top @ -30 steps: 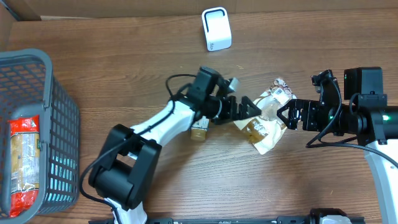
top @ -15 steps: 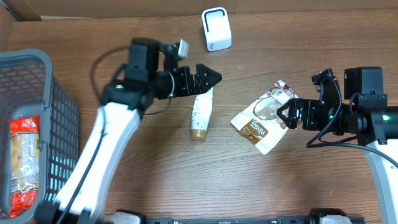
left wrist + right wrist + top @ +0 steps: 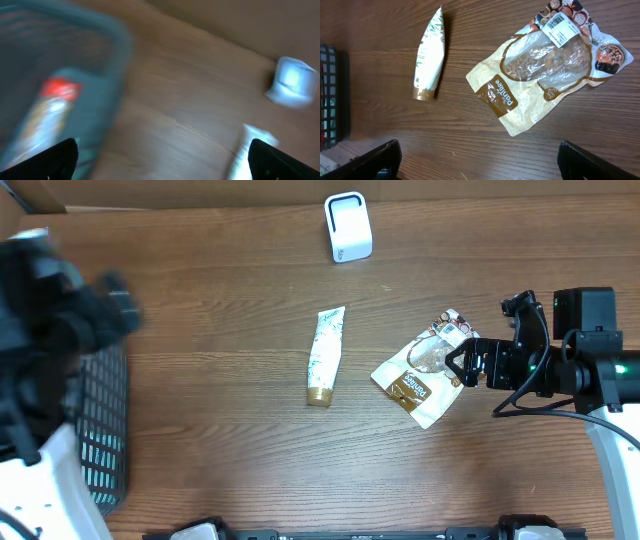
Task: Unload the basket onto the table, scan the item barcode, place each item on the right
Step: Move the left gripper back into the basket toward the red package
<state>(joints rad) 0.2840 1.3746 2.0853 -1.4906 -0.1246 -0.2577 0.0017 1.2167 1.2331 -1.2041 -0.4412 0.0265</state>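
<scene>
Though overhead blurs the left gripper (image 3: 164,159), wrist view shows it wide, right gripper (image 3: 481,159) wide near pouch (image 3: 540,75)

A crinkled tan-and-clear plastic snack pouch (image 3: 420,376) is laid flat, toward three o'clock from centre, with its white barcode label (image 3: 561,30) turned upward. A small white box-shaped scanner (image 3: 348,227) is stood upright at twelve o'clock.

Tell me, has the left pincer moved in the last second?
Yes. The left pincer swung left, away from the pouch, toward the basket.
</scene>
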